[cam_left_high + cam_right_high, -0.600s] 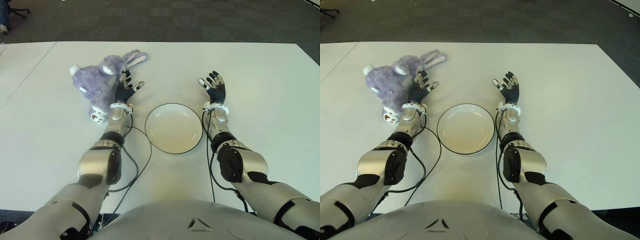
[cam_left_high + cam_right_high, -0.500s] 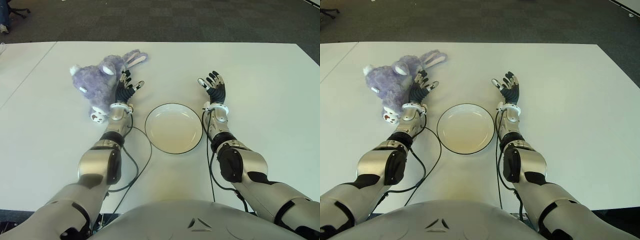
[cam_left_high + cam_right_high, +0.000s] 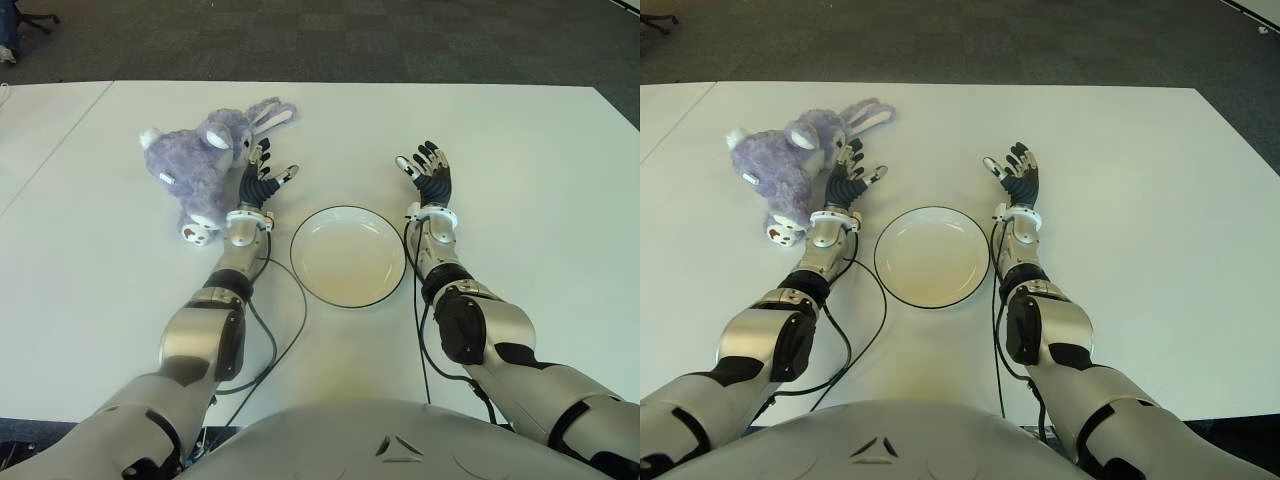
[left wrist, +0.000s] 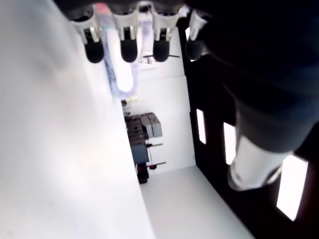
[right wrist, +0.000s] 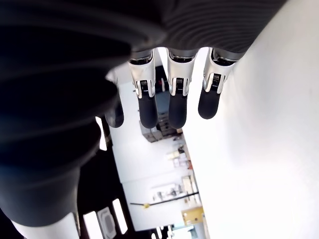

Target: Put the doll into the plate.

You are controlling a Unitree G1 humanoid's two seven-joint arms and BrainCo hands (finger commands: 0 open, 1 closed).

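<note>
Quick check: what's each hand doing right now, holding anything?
Left hand: open, fingers spread, holding nothing, beside the purple doll.
Right hand: open, holding nothing, right of the plate.

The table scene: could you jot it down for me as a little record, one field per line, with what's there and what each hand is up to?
doll: purple plush rabbit lying on the white table, on the robot's left, outside the plate
plate: white, dark-rimmed, nothing in it, between the two arms
left hand: fingers spread, holding nothing, right beside the doll
right hand: fingers spread, holding nothing, beyond the plate's right edge
task state: doll not yet grasped
</note>
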